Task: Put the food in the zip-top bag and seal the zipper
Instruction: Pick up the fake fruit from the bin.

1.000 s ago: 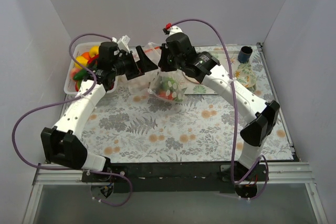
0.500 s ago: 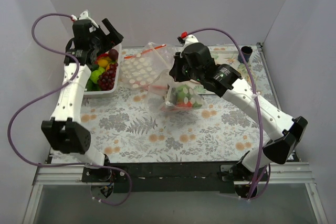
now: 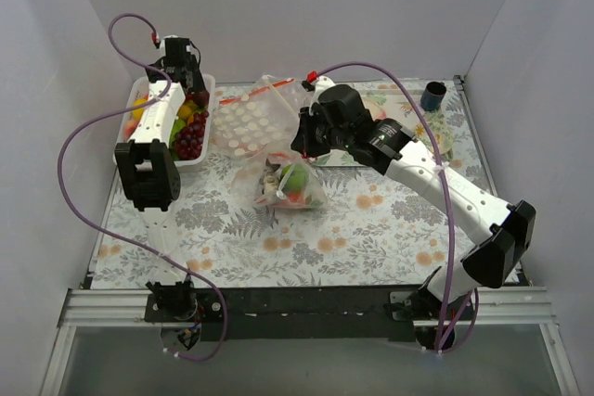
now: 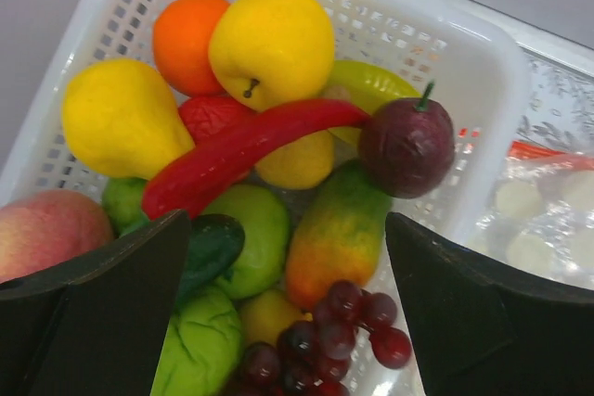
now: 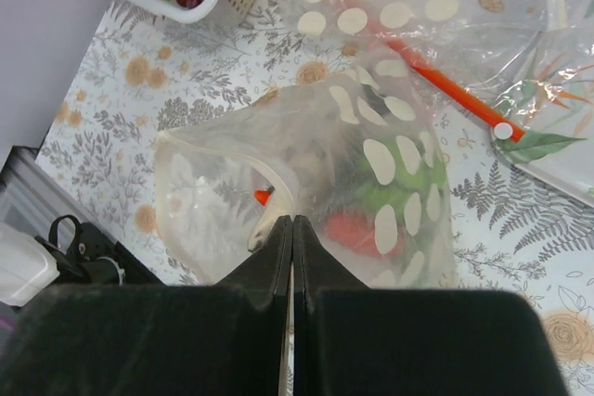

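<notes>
Left gripper (image 4: 286, 220) wide open, empty, over white slatted basket (image 4: 483, 44); should straddle the long red toy chilli (image 4: 241, 146) before closing. Right gripper (image 5: 292, 222) clamped on crinkly polka-dotted transparent bag (image 5: 371, 164).

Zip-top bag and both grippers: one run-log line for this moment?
left gripper: open over food in white basket | right gripper: shut on zip-top bag | bag: holds green and red pieces

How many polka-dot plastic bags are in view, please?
2. The food-filled bag is gripped by the right claw; the flat bag lies beside the white basket. Others may be hidden.
</notes>
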Controlling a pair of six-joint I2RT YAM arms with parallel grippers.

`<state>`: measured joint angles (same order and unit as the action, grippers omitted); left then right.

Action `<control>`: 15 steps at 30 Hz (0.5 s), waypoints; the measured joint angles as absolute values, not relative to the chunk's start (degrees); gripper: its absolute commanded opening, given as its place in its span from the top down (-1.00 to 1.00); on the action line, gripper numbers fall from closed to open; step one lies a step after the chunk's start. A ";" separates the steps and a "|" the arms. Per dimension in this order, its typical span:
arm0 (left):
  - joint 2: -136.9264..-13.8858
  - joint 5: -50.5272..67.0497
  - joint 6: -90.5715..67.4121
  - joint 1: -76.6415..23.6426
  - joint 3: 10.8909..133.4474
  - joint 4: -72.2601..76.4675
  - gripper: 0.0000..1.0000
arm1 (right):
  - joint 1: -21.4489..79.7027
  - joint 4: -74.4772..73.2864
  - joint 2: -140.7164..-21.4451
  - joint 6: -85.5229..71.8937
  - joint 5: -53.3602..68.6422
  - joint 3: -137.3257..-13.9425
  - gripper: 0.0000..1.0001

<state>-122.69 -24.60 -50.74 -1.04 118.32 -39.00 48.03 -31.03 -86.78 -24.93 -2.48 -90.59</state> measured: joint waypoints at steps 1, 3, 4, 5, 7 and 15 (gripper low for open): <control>-123.28 -25.71 -49.71 -0.89 118.69 -38.87 -0.75 | 48.03 -31.03 -87.18 -24.91 -1.67 -90.52 0.97; -123.72 -27.11 -48.27 -0.60 118.80 -38.39 -0.77 | 48.03 -30.79 -87.77 -24.93 -0.14 -90.50 0.97; -123.79 -27.38 -47.70 -0.36 118.83 -38.28 -0.77 | 48.03 -30.57 -88.01 -24.93 0.54 -90.50 0.97; -123.92 -27.64 -47.29 0.03 118.91 -38.09 -0.77 | 48.03 -30.20 -88.23 -24.93 1.06 -90.50 0.97; -124.27 -27.88 -46.83 1.17 118.91 -37.43 -0.77 | 48.14 -29.74 -88.51 -24.93 1.87 -90.39 0.97; -126.41 -23.68 -49.17 7.33 118.87 -37.04 -0.75 | 48.18 -29.34 -88.60 -25.02 3.20 -90.08 0.97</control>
<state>-126.41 -23.68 -49.17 7.33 118.87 -37.04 48.18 -29.34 -88.60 -25.02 3.20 -90.08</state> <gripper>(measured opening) 0.874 0.023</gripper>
